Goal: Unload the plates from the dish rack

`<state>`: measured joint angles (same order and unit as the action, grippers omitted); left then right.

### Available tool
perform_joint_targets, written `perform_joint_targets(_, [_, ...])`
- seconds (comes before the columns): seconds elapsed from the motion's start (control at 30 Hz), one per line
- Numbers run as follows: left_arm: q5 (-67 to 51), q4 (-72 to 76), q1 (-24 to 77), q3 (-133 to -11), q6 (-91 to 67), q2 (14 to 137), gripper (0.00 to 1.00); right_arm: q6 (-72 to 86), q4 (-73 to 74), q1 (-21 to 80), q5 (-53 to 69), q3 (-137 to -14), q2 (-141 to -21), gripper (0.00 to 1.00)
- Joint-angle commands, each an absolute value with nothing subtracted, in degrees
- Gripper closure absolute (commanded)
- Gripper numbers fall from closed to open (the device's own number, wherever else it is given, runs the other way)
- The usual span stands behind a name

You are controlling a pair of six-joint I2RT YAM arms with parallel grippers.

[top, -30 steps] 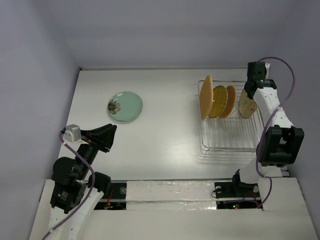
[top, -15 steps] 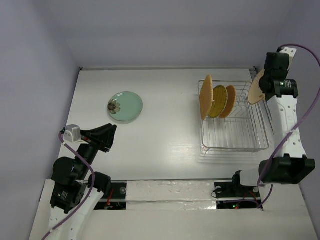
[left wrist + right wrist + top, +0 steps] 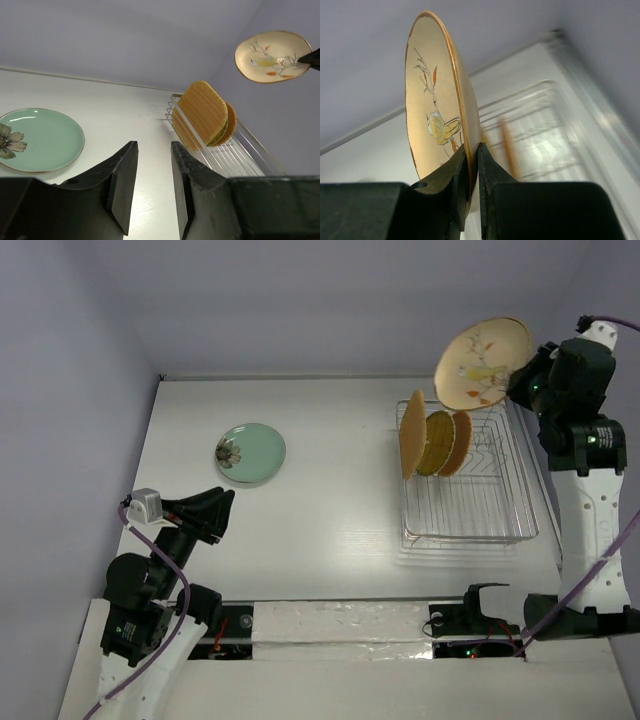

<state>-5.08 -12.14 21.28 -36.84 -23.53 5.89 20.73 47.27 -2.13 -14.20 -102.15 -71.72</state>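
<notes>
Jaws of the right gripper point(image 3: 471, 150) pinch the rim of the cream round floral plate point(image 3: 482, 362), high above the silver wire dish rack point(image 3: 470, 512) holding three upright woven plates point(image 3: 437, 443). Left gripper point(image 3: 153, 147) jaws stand apart, near the pale green round plate point(image 3: 250, 452) on the white desk point(image 3: 330, 530).

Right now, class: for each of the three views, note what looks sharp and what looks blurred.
Right wrist: the cream plate clamped in the right gripper is sharp, while the dish rack behind it is smeared. Left wrist: the green plate and the woven plates are crisp. Top external: evenly lit, nothing blurred.
</notes>
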Motion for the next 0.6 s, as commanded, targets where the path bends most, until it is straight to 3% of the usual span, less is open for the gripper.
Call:
perform_joint_targets(0.0, [-5.01,-10.37,21.53,-37.26,-23.82,6.77,0.69,31.54,28.14,7.62,-1.67,-99.95,-68.47,1.0])
perform_joint_targets(0.23, [-4.04,-10.55,21.53,-37.27,-23.99,7.73,0.68,40.69,9.51,24.59,0.35,-92.37,-75.74,1.0])
perform_joint_targets(0.57, [-2.29,-11.16,21.53,-37.35,-24.34,8.26,0.67,46.05,-2.63,39.37,-2.11,-103.34,-105.27,1.0])
